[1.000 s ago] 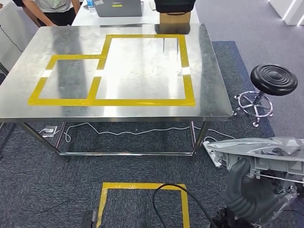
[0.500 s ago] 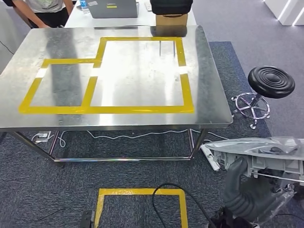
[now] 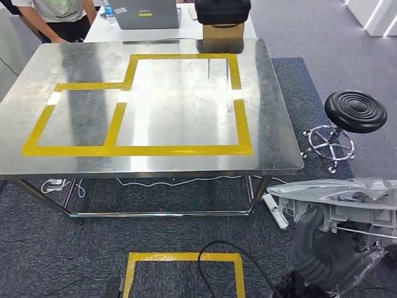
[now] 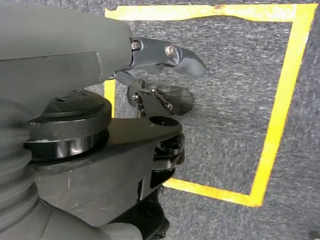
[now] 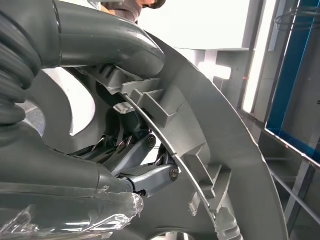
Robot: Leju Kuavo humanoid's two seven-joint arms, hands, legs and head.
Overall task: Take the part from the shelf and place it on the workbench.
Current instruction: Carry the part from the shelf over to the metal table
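Low beside the steel tabletop [image 3: 276,124], the right hand [image 3: 323,251] fingers [image 5: 151,177] grip the grey part [image 3: 337,198]; the left hand [image 4: 151,95] hangs with fingers apart, holding nothing.

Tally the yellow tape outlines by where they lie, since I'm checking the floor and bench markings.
Tape rectangles on the workbench: 2, large and small, sharing a side
Tape square on the carpet: 1
Total: 3
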